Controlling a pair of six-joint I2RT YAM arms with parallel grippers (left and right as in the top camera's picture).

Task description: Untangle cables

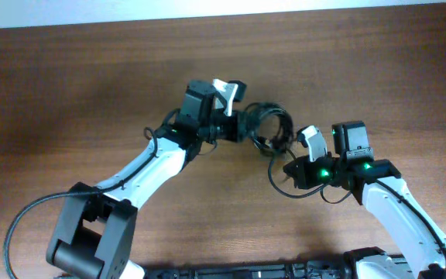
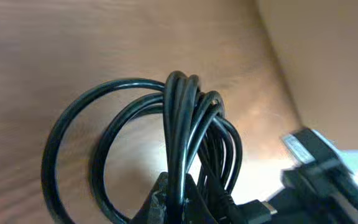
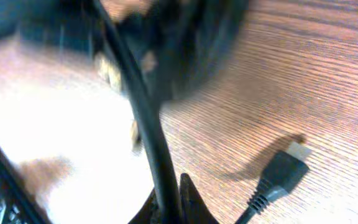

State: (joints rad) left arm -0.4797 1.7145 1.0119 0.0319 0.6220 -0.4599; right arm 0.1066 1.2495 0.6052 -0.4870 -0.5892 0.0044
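The cables (image 1: 269, 124) are thin black cords looped in a bundle between my two arms at the table's middle. My left gripper (image 1: 242, 124) is shut on the bundle's left side. In the left wrist view the loops (image 2: 185, 124) rise from between the fingers (image 2: 174, 202), with a small plug (image 2: 263, 208) at the lower right. My right gripper (image 1: 291, 169) is shut on one strand running down from the bundle. In the right wrist view that strand (image 3: 143, 118) sits between the fingertips (image 3: 171, 202), and a black plug (image 3: 281, 174) hangs just above the wood at right.
The brown wooden table (image 1: 91, 70) fills the view. The left arm reaches in from the lower left, the right arm from the lower right. A pale wall strip (image 1: 207, 12) runs along the far edge.
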